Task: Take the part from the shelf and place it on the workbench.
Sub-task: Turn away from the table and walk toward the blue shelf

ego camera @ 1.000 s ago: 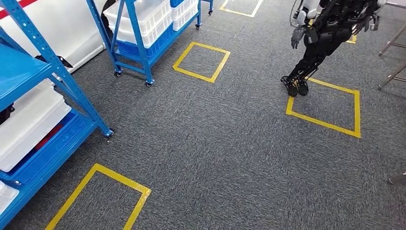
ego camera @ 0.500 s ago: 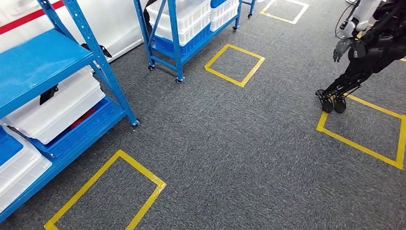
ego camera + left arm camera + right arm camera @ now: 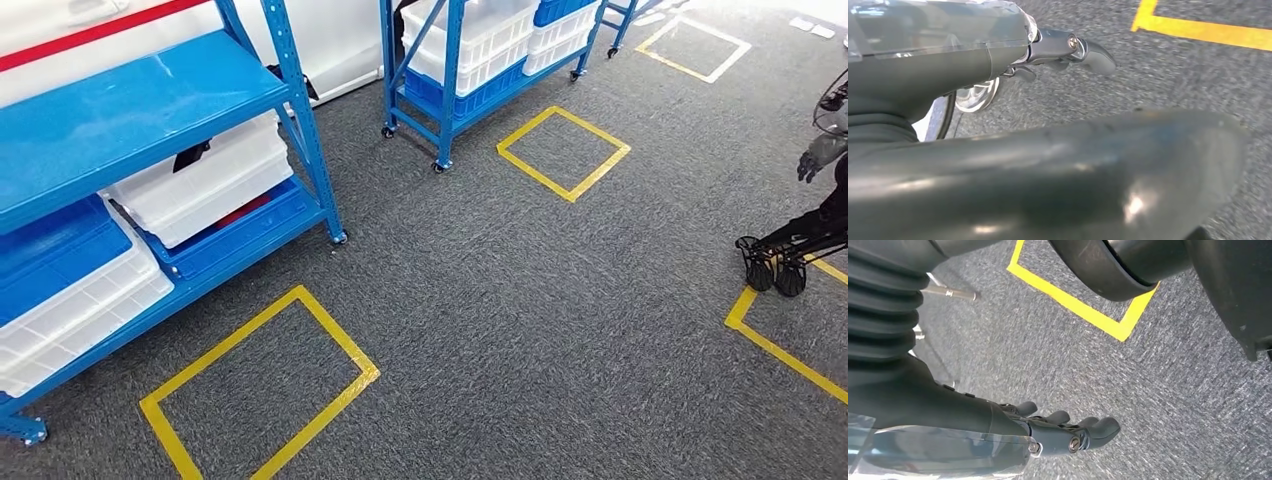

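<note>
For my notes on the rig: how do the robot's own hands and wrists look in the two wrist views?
The left hand and the right hand are dark grey with rounded fingertips and small silver screws at the joints. Behind each sits a glossy clear-and-grey cover; the right wrist also shows a black ribbed boot.

I'm looking down on grey carpet (image 3: 520, 300), a blue shelf (image 3: 130, 110) at my left with white bins (image 3: 200, 185) stacked under its top deck. A second blue shelf (image 3: 450, 90) on castors stands further off. Yellow tape squares (image 3: 262, 390) mark the floor, and another robot (image 3: 805, 240) stands at the right edge
</note>
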Available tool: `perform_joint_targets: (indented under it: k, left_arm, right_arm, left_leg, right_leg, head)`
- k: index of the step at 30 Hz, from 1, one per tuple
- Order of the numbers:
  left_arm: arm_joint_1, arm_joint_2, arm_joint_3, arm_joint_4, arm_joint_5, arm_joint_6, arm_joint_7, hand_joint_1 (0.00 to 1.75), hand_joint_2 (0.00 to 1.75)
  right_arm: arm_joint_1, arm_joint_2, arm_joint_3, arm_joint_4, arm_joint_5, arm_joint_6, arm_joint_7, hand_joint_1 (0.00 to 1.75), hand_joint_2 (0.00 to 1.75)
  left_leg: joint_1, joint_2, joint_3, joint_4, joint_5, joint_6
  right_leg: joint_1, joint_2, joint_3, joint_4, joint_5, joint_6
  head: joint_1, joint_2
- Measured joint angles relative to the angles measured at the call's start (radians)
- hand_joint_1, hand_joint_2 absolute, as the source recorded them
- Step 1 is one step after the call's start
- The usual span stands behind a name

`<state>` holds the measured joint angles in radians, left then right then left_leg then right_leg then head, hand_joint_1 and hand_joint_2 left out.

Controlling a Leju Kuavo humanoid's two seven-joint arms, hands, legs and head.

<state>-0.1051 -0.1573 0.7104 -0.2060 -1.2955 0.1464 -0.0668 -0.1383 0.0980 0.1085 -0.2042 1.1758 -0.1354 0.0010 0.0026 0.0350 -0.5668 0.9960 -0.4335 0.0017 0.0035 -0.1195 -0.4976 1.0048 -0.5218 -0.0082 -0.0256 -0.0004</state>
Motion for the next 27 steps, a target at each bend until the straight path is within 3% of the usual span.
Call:
perform_joint_targets:
  k: [2,3,5,6,7,8,10,12,14,15,17,19,21,22,24,26,27]
  left_arm:
    - [-0.001,0.000,0.000,0.000,0.000,0.000,0.000,0.00,0.00]
    - [-0.003,0.000,0.000,0.000,0.000,0.000,0.000,0.00,0.00]
    - [-0.005,-0.001,0.000,0.000,0.000,0.000,0.001,0.00,0.00]
    - [-0.004,-0.001,0.000,0.000,0.000,0.000,0.001,0.00,0.00]
    - [-0.003,-0.001,0.001,0.000,0.000,0.000,0.002,0.00,0.00]
    - [-0.002,-0.001,0.001,0.000,0.000,0.000,0.002,0.00,0.00]
    - [-0.003,-0.002,0.001,0.000,0.000,0.001,0.003,0.00,0.00]
    - [-0.004,-0.002,0.001,0.000,0.000,0.001,0.003,0.00,0.00]
    - [-0.001,-0.002,0.001,0.000,0.000,0.001,0.004,0.00,0.00]
    - [0.002,-0.002,0.001,0.000,0.000,0.001,0.004,0.00,0.00]
    - [0.004,-0.001,0.001,0.000,0.000,0.001,0.004,0.00,0.00]
    - [0.001,-0.002,0.001,0.000,0.001,0.001,0.003,0.00,0.00]
    - [0.001,-0.002,0.001,0.000,0.001,0.000,0.003,0.00,0.00]
    - [0.002,-0.002,0.001,0.000,0.001,-0.001,0.003,0.00,0.00]
    - [0.003,-0.002,0.001,0.000,0.001,-0.002,0.003,0.00,0.00]
    - [-0.001,-0.002,0.001,0.000,0.001,-0.003,0.003,0.00,0.00]
    - [-0.003,-0.002,0.001,0.000,0.001,-0.003,0.004,0.00,0.00]
  right_arm:
    - [0.000,-0.001,-0.001,-0.001,0.000,-0.002,-0.001,0.00,1.75]
    - [-0.001,-0.001,-0.002,-0.001,0.000,-0.002,-0.002,0.00,1.75]
    - [-0.006,-0.001,-0.004,-0.002,-0.001,-0.004,-0.003,0.00,1.75]
    - [-0.008,-0.001,-0.005,-0.002,-0.001,-0.005,-0.004,0.00,1.75]
    - [-0.009,-0.001,-0.005,-0.002,0.000,-0.004,-0.004,0.00,1.75]
    - [-0.007,-0.001,-0.005,-0.002,0.001,-0.004,-0.004,0.00,1.75]
    - [-0.001,-0.002,-0.006,-0.002,0.003,-0.003,-0.003,0.00,1.75]
    - [0.003,-0.002,-0.006,-0.002,0.004,-0.002,-0.004,0.00,1.75]
    - [0.002,0.001,-0.006,-0.002,0.004,-0.001,-0.004,0.00,1.75]
    - [0.001,0.002,-0.006,-0.002,0.005,-0.001,-0.004,0.00,1.75]
    - [0.001,0.005,-0.006,-0.002,0.007,0.001,-0.004,0.00,1.75]
    - [0.003,0.005,-0.007,-0.002,0.009,0.003,-0.003,0.00,1.75]
    - [0.004,0.004,-0.007,-0.002,0.010,0.005,-0.003,0.00,1.75]
    - [0.004,0.004,-0.007,-0.002,0.011,0.007,-0.003,0.00,1.75]
    - [0.004,0.003,-0.007,-0.002,0.011,0.009,-0.003,0.00,0.87]
    - [0.005,0.003,-0.007,-0.002,0.012,0.012,-0.003,0.00,0.00]
    - [0.007,0.003,-0.007,-0.002,0.013,0.012,-0.002,0.00,0.00]
  left_leg:
    - [0.005,-0.019,0.002,-0.008,0.006,0.010]
    - [0.006,-0.028,0.001,-0.009,0.008,0.013]
    - [0.006,-0.050,-0.002,-0.008,0.009,0.015]
    - [0.007,-0.063,-0.001,-0.008,0.009,0.015]
    - [0.007,-0.078,0.000,-0.006,0.009,0.014]
    - [0.008,-0.094,0.001,-0.004,0.008,0.012]
    - [0.009,-0.125,-0.003,0.005,0.007,0.004]
    - [0.010,-0.149,-0.017,0.013,0.010,-0.010]
    - [0.012,-0.173,-0.029,0.012,0.017,-0.025]
    - [0.012,-0.170,-0.034,0.014,0.017,-0.030]
    - [0.009,-0.124,-0.060,0.064,-0.014,-0.037]
    - [0.008,-0.064,-0.120,0.195,-0.078,-0.041]
    - [0.010,-0.044,-0.168,0.302,-0.110,-0.044]
    - [0.010,-0.041,-0.166,0.302,-0.099,-0.044]
    - [0.008,-0.020,-0.104,0.188,-0.035,-0.038]
    - [-0.003,0.027,-0.035,0.060,0.004,-0.022]
    - [-0.008,0.042,-0.020,0.029,0.008,-0.013]
  right_leg:
    - [-0.005,0.055,-0.026,0.064,-0.043,0.011]
    - [-0.008,0.086,-0.054,0.127,-0.076,0.014]
    - [-0.009,0.110,-0.113,0.255,-0.127,0.019]
    - [-0.010,0.112,-0.125,0.284,-0.127,0.020]
    - [-0.012,0.115,-0.118,0.271,-0.105,0.020]
    - [-0.015,0.123,-0.095,0.221,-0.066,0.021]
    - [-0.023,0.173,-0.041,0.091,0.001,0.020]
    - [-0.025,0.213,-0.020,0.027,0.013,0.015]
    - [-0.023,0.200,-0.020,0.017,0.008,0.003]
    - [-0.023,0.187,-0.018,0.013,0.011,-0.003]
    - [-0.024,0.155,-0.014,0.004,0.017,-0.018]
    - [-0.018,0.119,-0.012,0.002,0.016,-0.026]
    - [-0.012,0.084,-0.010,0.002,0.013,-0.030]
    - [-0.010,0.069,-0.008,0.002,0.011,-0.030]
    - [-0.008,0.043,0.000,0.002,0.005,-0.028]
    - [-0.003,0.020,0.007,0.003,-0.003,-0.021]
    - [0.000,0.010,0.010,0.003,-0.006,-0.017]
  head:
    - [0.000,0.000]
    - [0.000,0.000]
    - [0.000,0.000]
    - [0.000,0.000]
    - [0.000,0.000]
    - [0.000,0.000]
    - [0.000,0.000]
    - [0.000,0.000]
    - [0.000,0.000]
    - [0.000,0.000]
    - [-0.001,0.000]
    - [-0.001,0.000]
    - [-0.001,0.000]
    - [-0.001,0.000]
    - [-0.001,0.000]
    - [-0.001,0.000]
    - [-0.001,0.000]
